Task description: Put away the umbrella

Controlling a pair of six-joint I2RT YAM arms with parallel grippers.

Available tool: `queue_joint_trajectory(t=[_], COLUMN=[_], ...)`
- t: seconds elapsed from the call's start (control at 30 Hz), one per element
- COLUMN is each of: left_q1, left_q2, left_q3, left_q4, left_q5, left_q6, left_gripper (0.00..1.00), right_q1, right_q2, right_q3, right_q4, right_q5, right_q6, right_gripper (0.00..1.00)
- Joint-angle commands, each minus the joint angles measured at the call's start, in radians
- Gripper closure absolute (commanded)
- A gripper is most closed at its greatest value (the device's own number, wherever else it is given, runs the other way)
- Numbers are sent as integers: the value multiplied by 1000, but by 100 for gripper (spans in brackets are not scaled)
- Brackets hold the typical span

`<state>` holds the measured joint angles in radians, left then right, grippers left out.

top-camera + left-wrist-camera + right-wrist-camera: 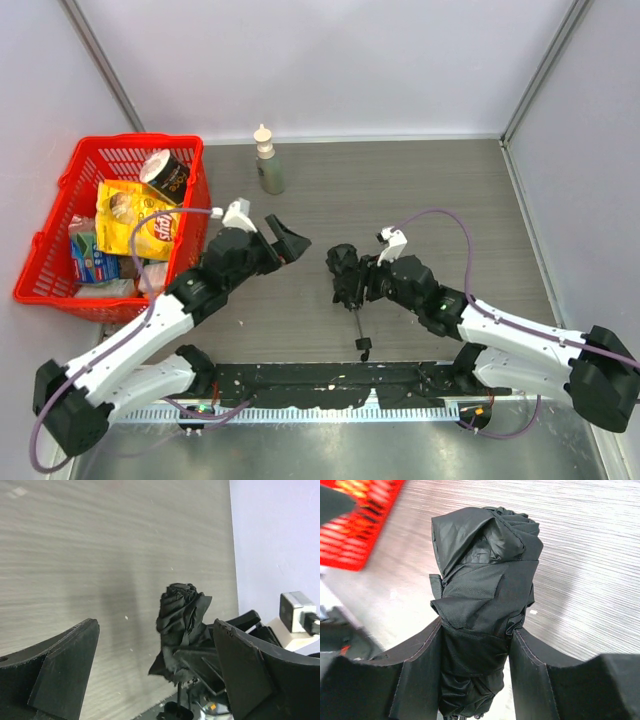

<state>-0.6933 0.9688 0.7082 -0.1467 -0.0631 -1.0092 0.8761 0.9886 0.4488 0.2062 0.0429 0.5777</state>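
The umbrella (346, 272) is a bundle of dark charcoal fabric at the table's middle, with its thin shaft and small handle (364, 346) pointing toward the near edge. My right gripper (351, 287) is shut on the fabric bundle (485, 585), one finger on each side of it. My left gripper (285, 240) is open and empty, a short way left of the umbrella. In the left wrist view the umbrella (181, 622) stands between the spread fingers, nearer the right one, untouched.
A red basket (60, 200) with snack packets and a cup stands at the left. A bottle (268, 162) stands at the back middle. A black rail (330, 385) runs along the near edge.
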Motion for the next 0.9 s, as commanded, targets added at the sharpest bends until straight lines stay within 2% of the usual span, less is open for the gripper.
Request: queue_joint_trajectory(t=[0.0, 0.13, 0.33, 0.5, 0.7, 0.77, 0.87], left_q1=[9, 9, 9, 9, 9, 9, 8], left_q2=[-139, -206, -168, -162, -166, -157, -139], left_q3=[27, 13, 22, 16, 16, 14, 13], left_q4=[-166, -172, -149, -122, -117, -111, -103], left_q5=[-239, -242, -152, -118, -113, -110, -90], left_q6=[103, 116, 113, 113, 121, 126, 126], left_gripper=[0, 0, 0, 0, 0, 0, 0], right_q1=[-6, -26, -35, -37, -42, -48, -57], right_q2=[-13, 77, 191, 254, 283, 285, 266], right_q3=[80, 94, 120, 145, 159, 159, 150], right_q4=[-172, -179, -136, -151, -157, -153, -124], right_q5=[264, 276, 298, 363, 351, 333, 276], right_q6=[-71, -94, -128, -162, -168, -162, -180], right_gripper=[81, 77, 72, 62, 50, 50, 56])
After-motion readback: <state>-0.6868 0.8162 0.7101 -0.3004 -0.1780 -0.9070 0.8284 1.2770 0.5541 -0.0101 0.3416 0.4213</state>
